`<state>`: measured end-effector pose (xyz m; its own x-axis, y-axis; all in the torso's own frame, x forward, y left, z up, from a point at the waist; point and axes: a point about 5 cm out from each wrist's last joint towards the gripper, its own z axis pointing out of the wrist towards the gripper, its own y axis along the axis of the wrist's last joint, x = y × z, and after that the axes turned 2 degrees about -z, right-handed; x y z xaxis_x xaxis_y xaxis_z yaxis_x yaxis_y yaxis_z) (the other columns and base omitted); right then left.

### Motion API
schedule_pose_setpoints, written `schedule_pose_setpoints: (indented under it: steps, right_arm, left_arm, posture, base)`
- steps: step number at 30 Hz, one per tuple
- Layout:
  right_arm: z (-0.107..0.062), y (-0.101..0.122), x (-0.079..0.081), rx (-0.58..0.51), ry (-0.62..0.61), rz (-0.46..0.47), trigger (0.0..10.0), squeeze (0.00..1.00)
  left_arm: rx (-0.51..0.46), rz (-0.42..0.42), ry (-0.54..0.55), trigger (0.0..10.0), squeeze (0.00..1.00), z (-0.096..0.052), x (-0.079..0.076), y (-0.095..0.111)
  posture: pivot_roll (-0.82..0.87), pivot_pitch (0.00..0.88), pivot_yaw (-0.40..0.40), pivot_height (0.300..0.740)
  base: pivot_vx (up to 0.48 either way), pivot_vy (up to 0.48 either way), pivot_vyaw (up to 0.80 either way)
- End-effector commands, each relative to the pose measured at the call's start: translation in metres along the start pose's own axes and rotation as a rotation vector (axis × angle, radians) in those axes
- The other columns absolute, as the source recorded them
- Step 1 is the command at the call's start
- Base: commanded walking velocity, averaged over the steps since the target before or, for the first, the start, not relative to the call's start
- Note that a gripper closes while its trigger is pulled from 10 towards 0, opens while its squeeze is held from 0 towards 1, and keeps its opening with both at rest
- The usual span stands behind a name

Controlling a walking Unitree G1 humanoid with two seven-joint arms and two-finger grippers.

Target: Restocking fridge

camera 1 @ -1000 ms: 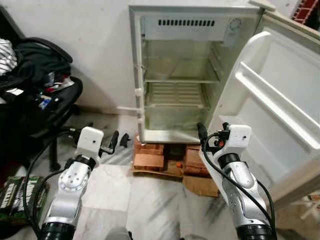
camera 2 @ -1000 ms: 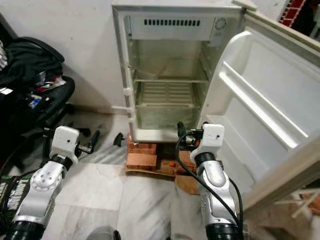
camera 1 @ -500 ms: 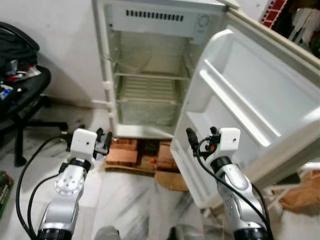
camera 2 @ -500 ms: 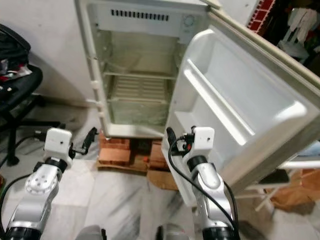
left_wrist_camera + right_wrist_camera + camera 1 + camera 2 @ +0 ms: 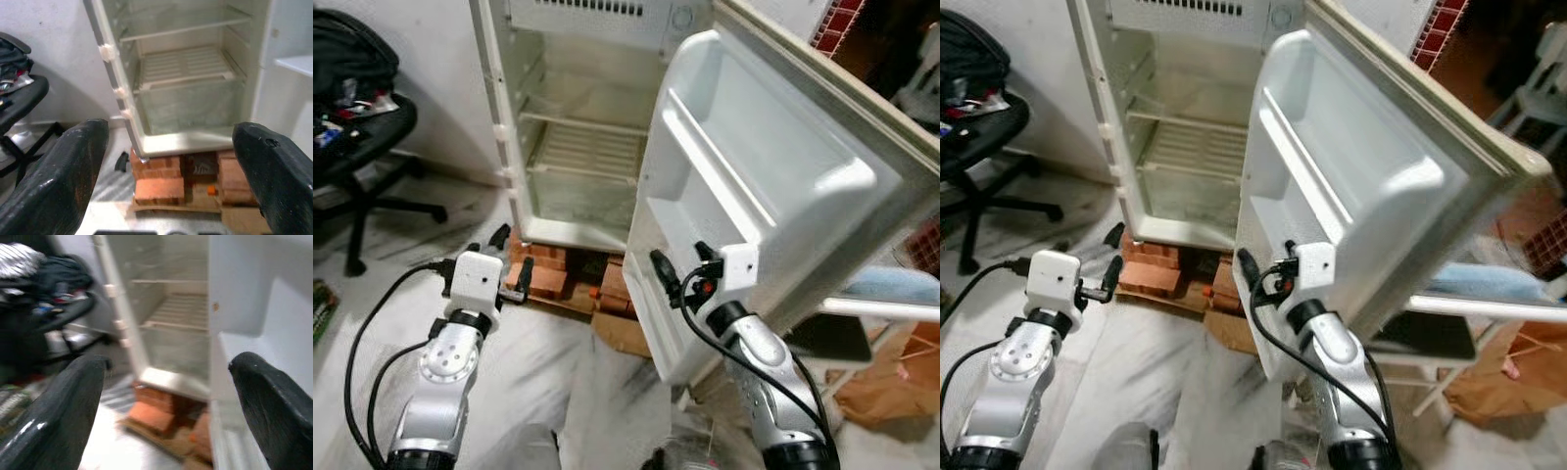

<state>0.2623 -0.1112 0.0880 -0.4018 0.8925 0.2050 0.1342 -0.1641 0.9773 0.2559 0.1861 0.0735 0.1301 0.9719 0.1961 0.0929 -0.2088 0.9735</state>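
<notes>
Plainly the fridge (image 5: 578, 157) stood empty; its rigid door (image 5: 754, 186) likely swung easily from its outer edge. Both the left gripper (image 5: 512, 277) and right gripper (image 5: 677, 279) were spread, holding nothing.

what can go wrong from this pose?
1. The right gripper sits close against the open fridge door; a step forward may knock it.
2. The fridge rests on stacked bricks, so a hard bump might rock it.
3. Both grippers are open and hold nothing to stock.
</notes>
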Motion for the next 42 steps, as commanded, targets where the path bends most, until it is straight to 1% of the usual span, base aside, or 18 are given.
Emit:
schedule_pose_setpoints:
  steps: [1, 5, 7, 9, 11, 13, 17, 18, 19, 23, 25, 29, 31, 34, 36, 38, 40, 42]
  right_arm:
    - [-0.015, -0.004, -0.024, 0.035, -0.085, 0.008, 10.0, 0.0]
    - [-0.016, -0.005, -0.021, 0.04, -0.048, 0.037, 10.0, 0.0]
    - [-0.018, -0.007, -0.018, 0.058, 0.001, 0.059, 10.0, 0.0]
    - [-0.022, -0.009, -0.015, 0.1, 0.086, 0.095, 10.0, 0.0]
    - [-0.024, -0.011, -0.016, 0.125, 0.119, 0.098, 10.0, 0.0]
    - [-0.027, -0.012, -0.022, 0.155, 0.138, 0.076, 10.0, 0.0]
    - [-0.024, -0.008, -0.045, 0.155, 0.029, -0.009, 10.0, 0.0]
    - [-0.022, -0.004, -0.05, 0.14, -0.005, -0.028, 10.0, 0.0]
    - [-0.017, 0.005, -0.061, 0.102, -0.077, -0.065, 10.0, 0.0]
    - [-0.006, 0.02, -0.071, 0.035, -0.159, -0.072, 10.0, 0.0]
    - [0.006, 0.032, -0.075, -0.033, -0.216, -0.041, 10.0, 0.0]
    - [0.013, 0.04, -0.073, -0.076, -0.236, -0.062, 10.0, 0.0]
    - [0.02, 0.043, -0.065, -0.12, -0.245, -0.029, 10.0, 0.0]
    - [0.024, 0.044, -0.059, -0.13, -0.241, -0.017, 10.0, 0.0]
    - [0.035, 0.046, -0.048, -0.15, -0.228, -0.021, 10.0, 0.0]
    - [0.038, 0.047, -0.046, -0.152, -0.226, -0.022, 10.0, 0.0]
    - [0.043, 0.049, -0.045, -0.16, -0.231, -0.026, 10.0, 0.0]
    - [0.051, 0.055, -0.044, -0.171, -0.243, -0.042, 10.0, 0.0]
  left_arm:
    - [-0.001, 0.01, -0.031, 10.0, 0.0, -0.001, -0.007, 0.002]
    - [-0.014, 0.022, -0.052, 10.0, 0.0, -0.001, -0.008, 0.003]
    - [-0.002, 0.027, -0.047, 10.0, 0.0, -0.002, -0.008, 0.002]
    - [0.005, 0.03, -0.043, 10.0, 0.0, -0.002, -0.007, 0.001]
    - [0.012, 0.033, -0.04, 10.0, 0.0, -0.003, -0.007, 0.001]
    - [-0.007, 0.04, -0.061, 10.0, 0.0, -0.003, -0.008, 0.003]
    - [-0.001, 0.039, -0.041, 10.0, 0.0, -0.003, -0.005, 0.003]
    - [-0.002, 0.04, -0.035, 10.0, 0.0, -0.003, -0.004, 0.003]
    - [0.0, 0.041, -0.009, 10.0, 0.0, -0.002, 0.0, 0.003]
    - [0.004, 0.027, 0.019, 10.0, 0.0, -0.001, 0.006, 0.002]
    - [0.002, 0.021, 0.041, 10.0, 0.0, 0.0, 0.011, 0.003]
    - [-0.005, 0.003, 0.057, 10.0, 0.0, 0.001, 0.014, 0.004]
    - [-0.001, -0.011, 0.069, 10.0, 0.0, 0.001, 0.016, 0.003]
    - [-0.004, -0.014, 0.068, 10.0, 0.0, 0.001, 0.016, 0.004]
    - [0.006, -0.002, 0.082, 10.0, 0.0, 0.001, 0.016, 0.003]
    - [0.012, 0.003, 0.091, 10.0, 0.0, 0.001, 0.016, 0.002]
    - [0.011, -0.016, 0.096, 10.0, 0.0, 0.001, 0.016, 0.002]
    - [0.003, -0.023, 0.092, 10.0, 0.0, 0.001, 0.016, 0.003]
  posture:
    - [0.01, 0.072, -0.077, 0.74]
    - [0.01, 0.076, -0.075, 0.74]
    - [0.02, 0.078, -0.074, 0.74]
    - [0.02, 0.079, -0.072, 0.74]
    - [0.02, 0.081, -0.071, 0.74]
    - [0.02, 0.081, -0.072, 0.74]
    - [0.02, 0.079, -0.07, 0.74]
    - [0.02, 0.079, -0.069, 0.74]
    - [0.02, 0.079, -0.067, 0.74]
    - [0.02, 0.079, -0.067, 0.74]
    - [0.03, 0.077, -0.066, 0.74]
    - [0.04, 0.077, -0.068, 0.74]
    - [0.04, 0.078, -0.068, 0.74]
    - [0.04, 0.079, -0.067, 0.74]
    - [0.04, 0.08, -0.065, 0.74]
    - [0.04, 0.08, -0.064, 0.74]
    - [0.04, 0.081, -0.065, 0.74]
    - [0.05, 0.081, -0.068, 0.74]
  base:
    - [-0.3, -0.375, 0.0]
    - [-0.311, -0.364, 0.0]
    - [-0.296, -0.379, 0.0]
    - [-0.3, -0.375, 0.0]
    - [-0.313, -0.364, 0.0]
    - [0.0, 0.0, 0.0]
    - [0.0, 0.0, 0.0]
    - [0.0, 0.0, 0.0]
    - [0.0, 0.0, 0.0]
    - [0.0, 0.0, 0.0]
    - [0.0, 0.0, 0.0]
    - [0.0, 0.0, 0.0]
    - [0.0, 0.0, 0.75]
    - [0.0, 0.0, 0.75]
    - [0.0, 0.0, 0.72]
    - [0.0, 0.0, 0.7]
    - [0.0, 0.0, 0.69]
    - [0.0, 0.0, 0.68]
